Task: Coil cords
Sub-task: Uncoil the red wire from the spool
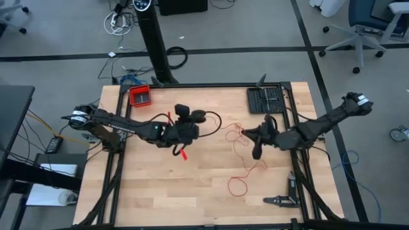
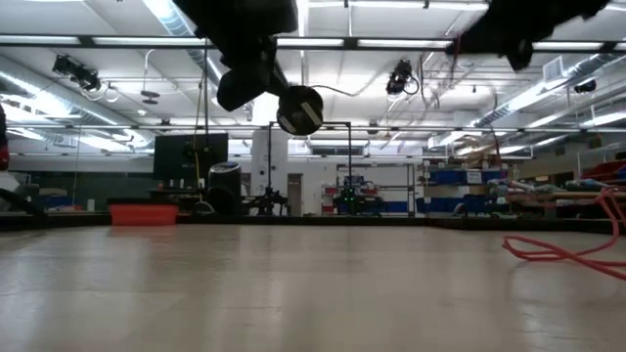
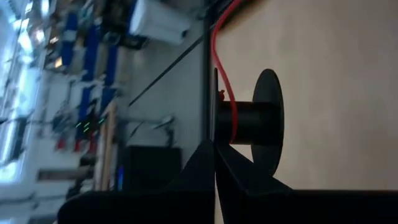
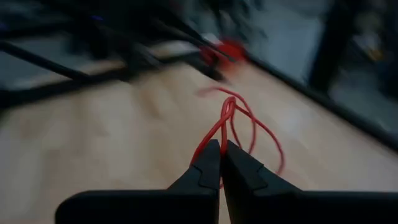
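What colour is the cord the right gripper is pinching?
Red cord, clearest in the right wrist view.

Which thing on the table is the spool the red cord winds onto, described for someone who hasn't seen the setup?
Start at the wooden table and follow the left arm to the left gripper near the middle. The black spool sits at its shut fingers, with thin red cord around its core. Its round flanges set it apart from the red tray and black tool rack.

No text, label, brand, number or sign can be read in any view.
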